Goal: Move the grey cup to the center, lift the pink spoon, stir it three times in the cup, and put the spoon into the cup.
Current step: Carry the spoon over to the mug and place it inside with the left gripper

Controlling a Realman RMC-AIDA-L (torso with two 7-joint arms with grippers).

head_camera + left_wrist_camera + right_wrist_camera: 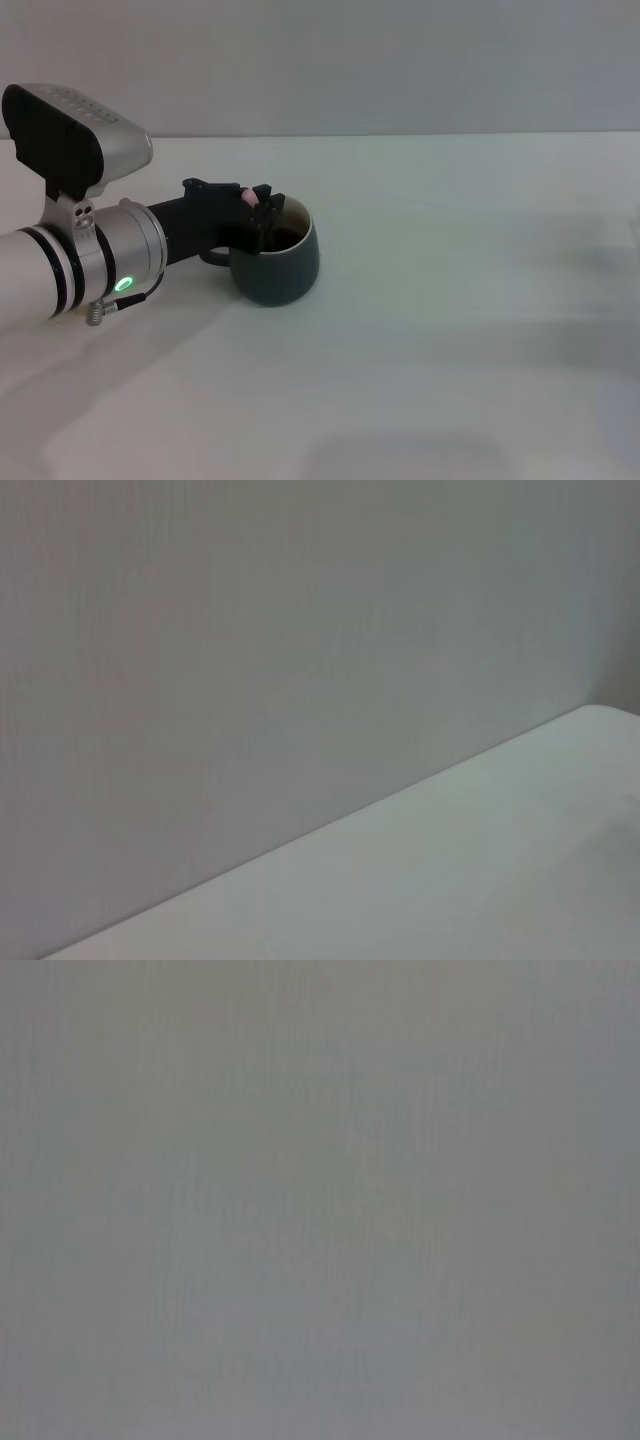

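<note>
**Left end effector over the cup's mouth**

The left end effector [265, 208] is reaching in from the robot's left and hanging at the near-left rim of the grey cup [277, 262], its dark fingers pointing down into the opening. A small patch of pale pink is showing at the fingers, which looks like the handle of the pink spoon [248, 199]; the fingers are appearing to pinch it, though the metal bowl of the spoon is hidden and I cannot tell how deep it is reaching. Behind the fingers, the black wrist link and the silver arm with a green light are running back toward the left edge of the head view.

The cup is standing upright on the white desk [450, 300], left of the middle of the head view, with its loop handle pointing toward the arm. Its pale inner wall is catching light at the far side, while the inside is looking dark; what lies within cannot be made out.

Only the head view is showing the cup, spoon and arm. The left wrist view is giving just a grey wall and a slanting edge of the desk [480, 880]. The right wrist view is showing a plain grey surface, and the right end effector is appearing in no view.
</note>
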